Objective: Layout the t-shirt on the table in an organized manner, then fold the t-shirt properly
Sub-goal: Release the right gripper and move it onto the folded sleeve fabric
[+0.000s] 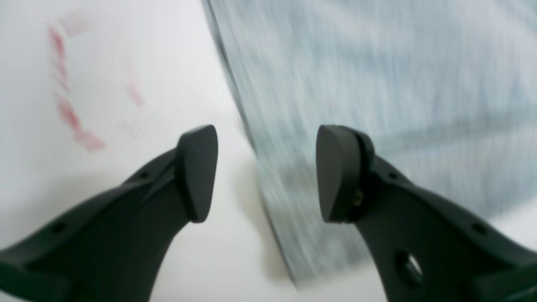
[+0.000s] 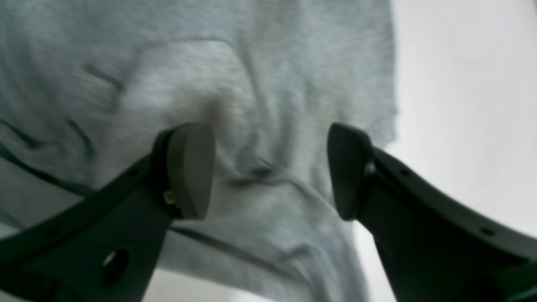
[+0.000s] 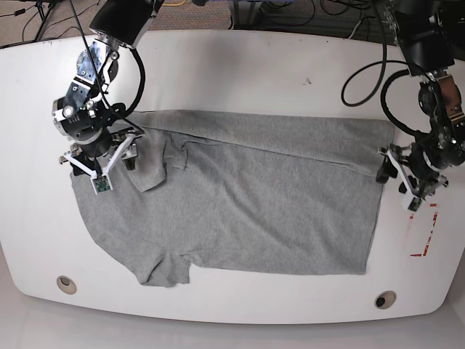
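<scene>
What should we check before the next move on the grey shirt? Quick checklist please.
1. Left pincer open, nothing held: ok.
2. Right pincer open, nothing held: ok.
3. Light heather-grey cotton t-shirt spread out on the white smooth tabletop: ok, all on the surface.
4. Shirt lying flat: not ok; the sleeve end by the right pincer is folded over and wrinkled.
5. Straight shirt edge at the left pincer: ok, it runs between the fingers.
6. Printed side up or down: cannot tell; no lettering shows.
</scene>
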Motion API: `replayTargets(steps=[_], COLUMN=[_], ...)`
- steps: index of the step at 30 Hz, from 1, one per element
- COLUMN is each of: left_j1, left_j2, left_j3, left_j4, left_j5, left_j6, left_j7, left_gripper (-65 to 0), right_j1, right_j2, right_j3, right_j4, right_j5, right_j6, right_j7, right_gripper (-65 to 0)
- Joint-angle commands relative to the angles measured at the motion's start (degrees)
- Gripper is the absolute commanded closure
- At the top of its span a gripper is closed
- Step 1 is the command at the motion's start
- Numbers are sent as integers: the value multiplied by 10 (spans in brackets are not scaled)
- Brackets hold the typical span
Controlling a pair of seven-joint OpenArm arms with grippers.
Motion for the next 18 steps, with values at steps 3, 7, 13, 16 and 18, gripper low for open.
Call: replayTargets(steps=[3, 7, 13, 16, 18], left_j1=[7, 24, 38, 39, 39], left_j2=[7, 8, 8, 8, 8], left_j3=[-1, -1, -2, -2, -2], left_j4=[22, 23, 23, 23, 23], left_j5=[-12, -13, -13, -13, -13], left_j6=[-1, -1, -1, -1, -1], left_j7=[-14, -15, -15, -15, -15], left_gripper=[-351, -351, -351, -351, -351], right_j1=[46, 72, 104, 116, 120], right_j2=[-12, -27, -46, -49, -50], right_j3=[2, 2, 5, 6, 6], right_j4=[-34, -71, -121, -148, -162], right_j5=[3, 3, 3, 3, 3], right_j6=[-4, -4, -4, -4, -4], right_j7=[13, 13, 13, 14, 16], right_gripper=[-401, -401, -401, -401, -401])
